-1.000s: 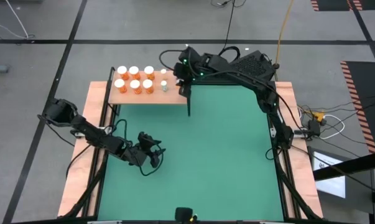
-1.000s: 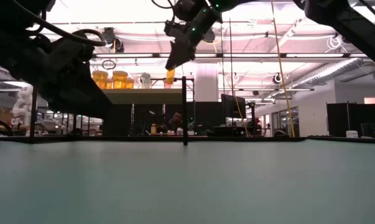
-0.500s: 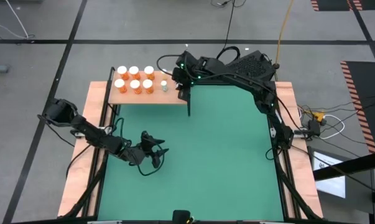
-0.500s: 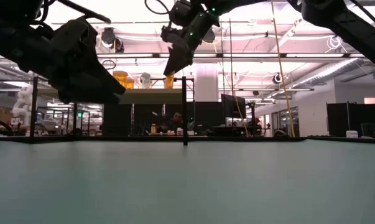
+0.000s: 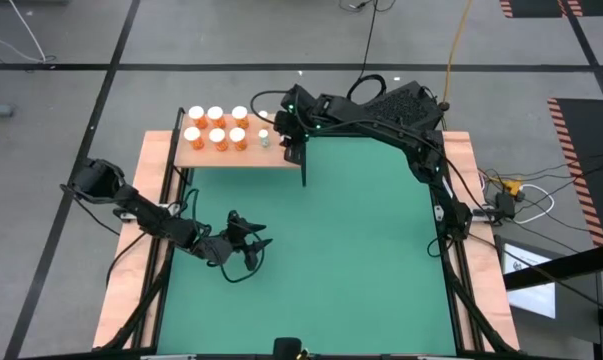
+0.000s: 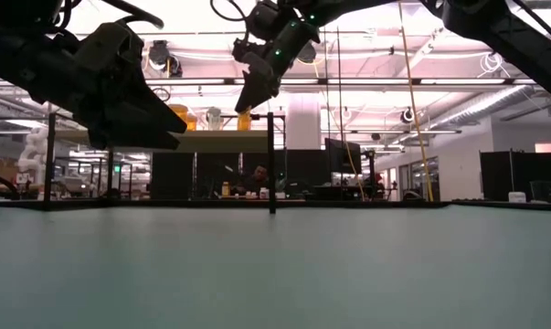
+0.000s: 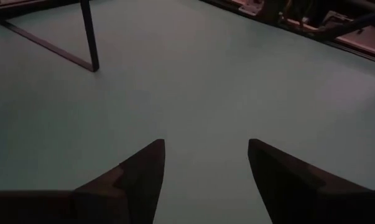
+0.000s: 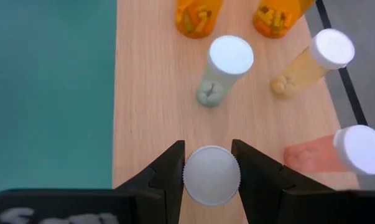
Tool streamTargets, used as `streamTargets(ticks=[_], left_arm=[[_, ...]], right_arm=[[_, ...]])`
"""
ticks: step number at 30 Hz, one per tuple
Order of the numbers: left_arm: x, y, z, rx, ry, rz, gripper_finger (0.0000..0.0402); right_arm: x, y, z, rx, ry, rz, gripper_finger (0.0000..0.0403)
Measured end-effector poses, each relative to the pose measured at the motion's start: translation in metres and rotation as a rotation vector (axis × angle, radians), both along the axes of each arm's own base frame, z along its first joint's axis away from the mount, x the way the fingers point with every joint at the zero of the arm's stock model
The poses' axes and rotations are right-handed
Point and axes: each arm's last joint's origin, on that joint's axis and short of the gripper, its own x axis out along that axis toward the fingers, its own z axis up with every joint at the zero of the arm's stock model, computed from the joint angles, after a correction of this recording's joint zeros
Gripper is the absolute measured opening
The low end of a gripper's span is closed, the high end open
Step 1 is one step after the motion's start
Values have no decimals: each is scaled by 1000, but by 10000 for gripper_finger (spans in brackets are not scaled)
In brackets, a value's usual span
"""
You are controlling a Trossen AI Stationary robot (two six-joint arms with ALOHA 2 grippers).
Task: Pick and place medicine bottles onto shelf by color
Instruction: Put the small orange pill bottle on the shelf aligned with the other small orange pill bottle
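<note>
Six orange bottles (image 5: pixel 216 127) stand on the wooden shelf (image 5: pixel 281 157) above green mat (image 5: pixel 361 250)

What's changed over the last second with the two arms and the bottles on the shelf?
The left gripper, open, rose slightly over the mat. The right gripper edged further over the shelf, gripping a small white-capped bottle throughout. The orange bottles stayed put.

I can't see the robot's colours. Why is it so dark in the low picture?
In the low view bright ceiling lights sit behind the arms, so the left gripper shows only as a dark shape; in the high view light falls evenly on the shelf.
</note>
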Motion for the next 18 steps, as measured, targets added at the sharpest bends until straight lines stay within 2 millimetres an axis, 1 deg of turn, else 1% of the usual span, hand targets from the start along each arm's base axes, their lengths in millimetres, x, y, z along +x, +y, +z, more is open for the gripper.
streamTargets(ticks=[4, 12, 18], left_arm=[[0, 0, 0, 0, -1, -1, 232], [0, 0, 0, 0, -1, -1, 232], [0, 0, 0, 1, -1, -1, 232]], right_arm=[[0, 0, -1, 0, 0, 0, 123], [2, -1, 1, -14, -27, 1, 162], [5, -2, 3, -33, -56, 7, 177]])
